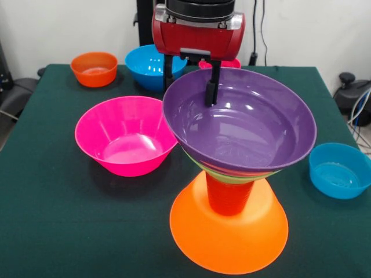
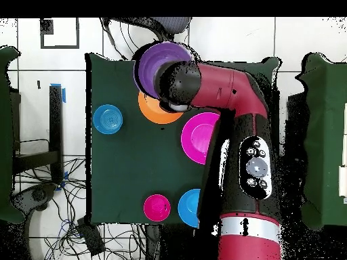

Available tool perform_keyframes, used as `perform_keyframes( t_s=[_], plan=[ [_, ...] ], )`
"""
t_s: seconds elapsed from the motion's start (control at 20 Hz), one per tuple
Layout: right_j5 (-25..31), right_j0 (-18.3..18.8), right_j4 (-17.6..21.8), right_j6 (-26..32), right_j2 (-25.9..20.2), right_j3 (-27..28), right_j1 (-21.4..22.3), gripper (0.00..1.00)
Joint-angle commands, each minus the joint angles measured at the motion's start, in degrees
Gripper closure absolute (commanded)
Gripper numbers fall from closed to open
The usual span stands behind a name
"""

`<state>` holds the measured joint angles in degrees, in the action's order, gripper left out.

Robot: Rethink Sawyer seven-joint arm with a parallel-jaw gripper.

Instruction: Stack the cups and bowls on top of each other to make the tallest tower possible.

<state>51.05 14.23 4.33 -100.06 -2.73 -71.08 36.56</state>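
Purple bowl (image 1: 255,124) tops the tower (image 1: 229,229), tilted; gripper (image 1: 190,81) straddles its far rim, one finger inside, one outside.

- My gripper (image 1: 189,78) straddles the far rim of the glossy purple plastic bowl (image 1: 249,124), which tops the tower over the upturned orange bowl (image 1: 229,234).
- The large pink plastic bowl (image 1: 124,136) crowds the tower's left in the front view.
- I see bare green tablecloth (image 1: 69,226) in front, and before the small blue bowl (image 1: 339,171).
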Motion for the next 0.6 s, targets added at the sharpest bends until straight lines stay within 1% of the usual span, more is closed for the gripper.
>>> perform_keyframes(
  t_s=[0.05, 0.15, 0.4, 0.6],
  plan=[
    [3.0, 0.5, 3.8, 2.6, -2.2, -5.8, -2.3, 0.00],
    [3.4, 0.6, 3.9, 2.8, -2.0, -6.0, -1.7, 0.00],
    [-0.9, 0.9, 4.1, 2.4, -2.3, -7.4, -0.9, 0.00],
    [-1.0, 0.2, 4.6, 1.4, -1.6, -6.8, -0.7, 0.00]
  ],
)
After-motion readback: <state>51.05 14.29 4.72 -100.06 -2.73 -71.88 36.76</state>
